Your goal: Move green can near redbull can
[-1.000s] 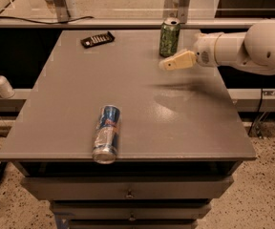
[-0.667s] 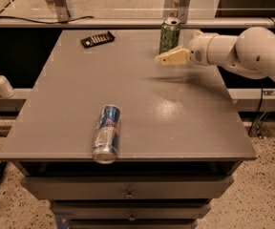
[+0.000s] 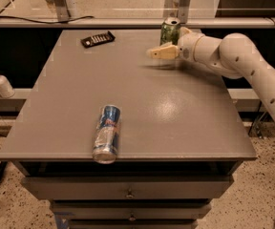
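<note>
The green can [image 3: 169,31] stands upright near the far right edge of the grey table [image 3: 128,99]. My gripper [image 3: 159,52] is just to the right of the can, its open cream fingers reaching left around it; the white arm comes in from the right. The redbull can [image 3: 107,132] lies on its side near the table's front edge, left of centre, far from the green can.
A dark flat remote-like object [image 3: 98,38] lies at the table's far left. A soap pump bottle [image 3: 1,82] stands on a ledge left of the table. Drawers [image 3: 128,193] sit under the tabletop. A rail and posts run behind the table.
My gripper and arm have moved left and toward the far edge, closer to the green can. Both cans have stayed put.
</note>
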Robot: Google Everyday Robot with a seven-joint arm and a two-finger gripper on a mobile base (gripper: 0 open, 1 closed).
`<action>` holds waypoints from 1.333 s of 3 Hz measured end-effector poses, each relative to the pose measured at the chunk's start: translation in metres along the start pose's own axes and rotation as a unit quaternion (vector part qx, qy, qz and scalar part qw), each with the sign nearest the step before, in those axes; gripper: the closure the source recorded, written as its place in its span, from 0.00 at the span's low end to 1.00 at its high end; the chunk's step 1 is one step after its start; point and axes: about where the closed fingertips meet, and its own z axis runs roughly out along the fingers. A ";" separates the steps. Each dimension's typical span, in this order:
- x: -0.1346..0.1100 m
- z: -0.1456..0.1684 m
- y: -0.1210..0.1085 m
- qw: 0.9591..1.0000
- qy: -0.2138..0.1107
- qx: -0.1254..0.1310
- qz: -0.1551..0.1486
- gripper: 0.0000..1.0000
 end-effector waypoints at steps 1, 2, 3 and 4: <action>-0.006 0.020 -0.007 1.000 -0.012 -0.012 0.004 0.18; -0.011 0.026 -0.007 1.000 -0.007 -0.029 0.005 0.41; -0.016 0.021 0.004 0.998 0.006 -0.056 0.010 0.64; -0.019 0.006 0.027 0.996 0.004 -0.092 0.020 0.87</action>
